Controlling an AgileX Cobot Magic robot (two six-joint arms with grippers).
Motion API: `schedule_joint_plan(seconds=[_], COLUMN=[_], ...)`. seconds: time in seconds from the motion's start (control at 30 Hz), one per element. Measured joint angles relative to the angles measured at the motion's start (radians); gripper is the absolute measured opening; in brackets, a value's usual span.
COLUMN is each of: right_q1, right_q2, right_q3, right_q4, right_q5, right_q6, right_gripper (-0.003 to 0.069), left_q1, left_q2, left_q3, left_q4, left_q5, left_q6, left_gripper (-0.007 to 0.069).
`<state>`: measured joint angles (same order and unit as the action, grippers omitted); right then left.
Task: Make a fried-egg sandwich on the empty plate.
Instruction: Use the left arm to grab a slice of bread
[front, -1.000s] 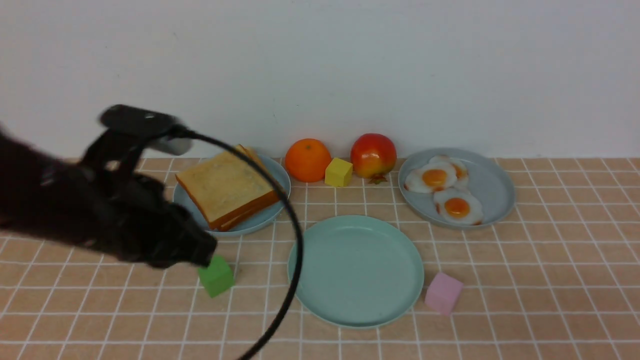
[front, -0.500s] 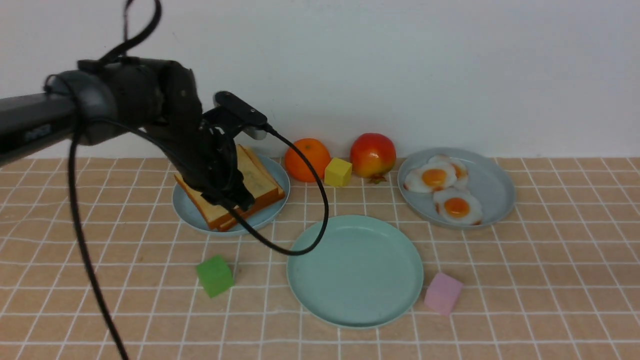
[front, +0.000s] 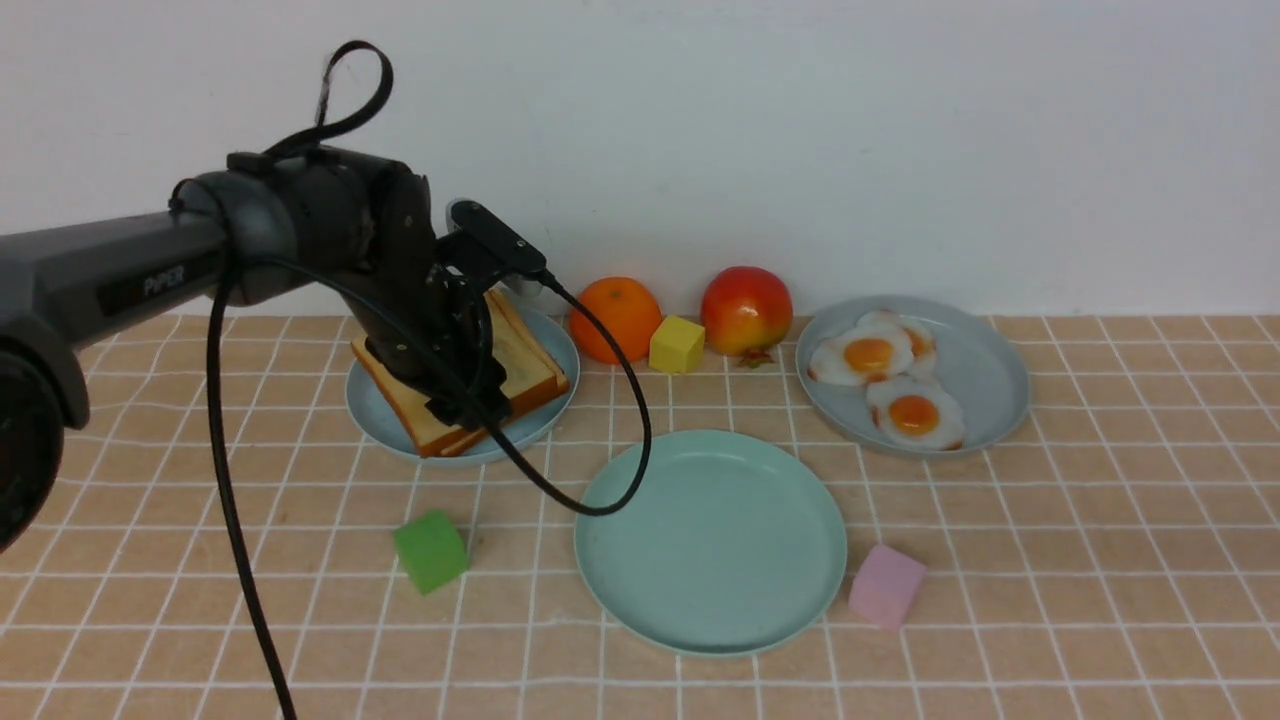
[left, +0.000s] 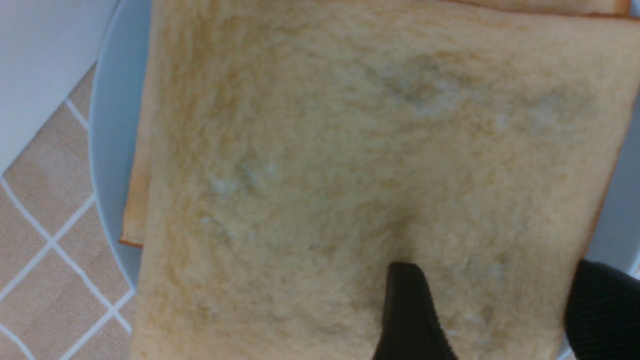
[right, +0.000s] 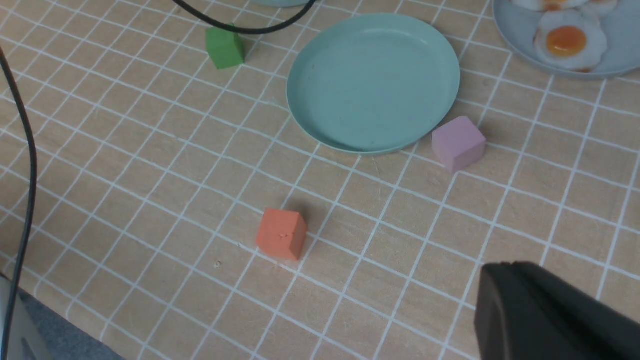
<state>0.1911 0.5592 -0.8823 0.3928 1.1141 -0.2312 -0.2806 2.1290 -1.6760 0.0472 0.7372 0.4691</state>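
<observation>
Left tool (left: 495, 272) apart over toast (left: 350, 150) | right tool (right: 505, 300) together | tiled tabletop (front: 1100, 560) | white wall (front: 800, 120)

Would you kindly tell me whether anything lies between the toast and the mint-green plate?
Nothing solid: only the left arm's cable droops over the tiles between toast and mint-green plate; the green cube sits aside.

Tiled table (front: 1100, 560). On it: left plate (front: 372, 425), teal plate (front: 715, 540), right plate (front: 985, 370); orange (front: 615, 320), yellow cube (front: 677, 344), apple (front: 746, 311) at back; green cube (front: 431, 551), pink cube (front: 887, 586), coral cube (right: 281, 234) nearer.
</observation>
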Motion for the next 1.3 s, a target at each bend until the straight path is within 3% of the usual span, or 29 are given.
schedule_joint_plan(seconds=[0.37, 0.97, 1.1, 1.3], right_q1=[0.000, 0.000, 0.000, 0.000], right_q2=[0.000, 0.000, 0.000, 0.000], right_q3=[0.000, 0.000, 0.000, 0.000], right_q4=[0.004, 0.004, 0.004, 0.004], right_q5=[-0.001, -0.001, -0.001, -0.001], right_q6=[0.000, -0.002, -0.002, -0.002], right_gripper=[0.0006, 0.0018, 0.0020, 0.0022], left_q1=[0.000, 0.000, 0.000, -0.001], left_q2=[-0.080, 0.000, 0.000, 0.000], left_q3=[0.000, 0.000, 0.000, -0.001], left_q4=[-0.029, -0.019, -0.016, -0.027], left_q5=[0.029, 0.023, 0.023, 0.039], left_q6=[0.011, 0.087, 0.083, 0.083], left_gripper=[0.0435, 0.0418, 0.0337, 0.0027])
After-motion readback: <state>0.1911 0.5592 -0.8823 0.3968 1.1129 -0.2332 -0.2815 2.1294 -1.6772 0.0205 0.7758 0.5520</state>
